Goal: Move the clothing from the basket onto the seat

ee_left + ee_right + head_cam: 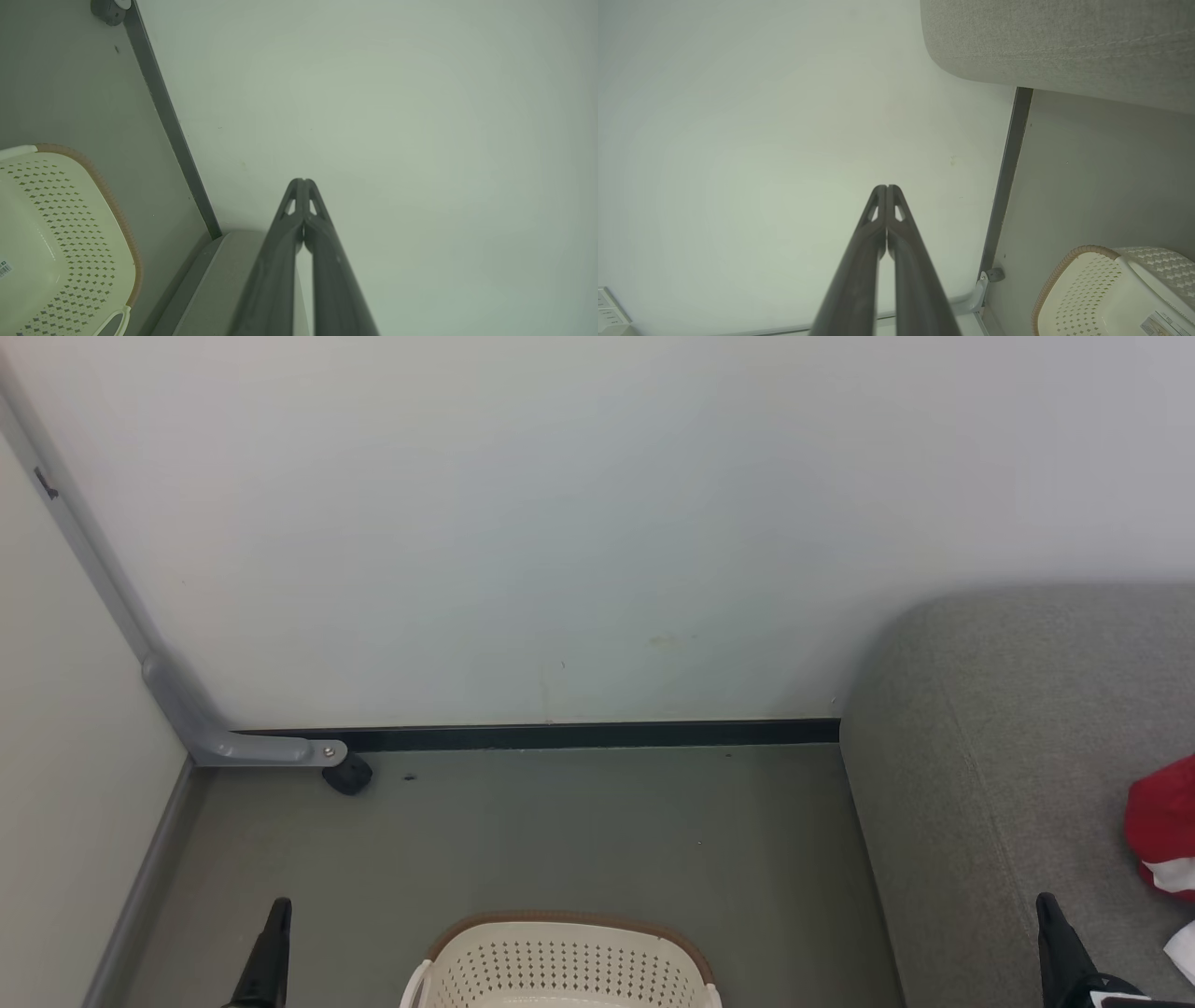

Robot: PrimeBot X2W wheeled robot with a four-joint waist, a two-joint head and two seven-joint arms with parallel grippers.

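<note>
A white wall (560, 523) meets a grey floor (560, 831) at a dark baseboard (560, 735); a grey bracket (261, 750) sits in the corner.

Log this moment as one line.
left gripper: shut, empty | right gripper: shut, empty | basket: on floor | clothing: red, on seat

Looks to me like a mocked-up bit of living room inside a test booth, not a real home. I've got a grey sofa (1018, 756) and a laundry basket (560, 961) on a plain grey floor (560, 831). But the wall (597, 523) is bare and pale with a dark skirting strip (560, 735), and a metal brace (261, 749) on a black foot (347, 777) props the corner partition (65, 756).
</note>
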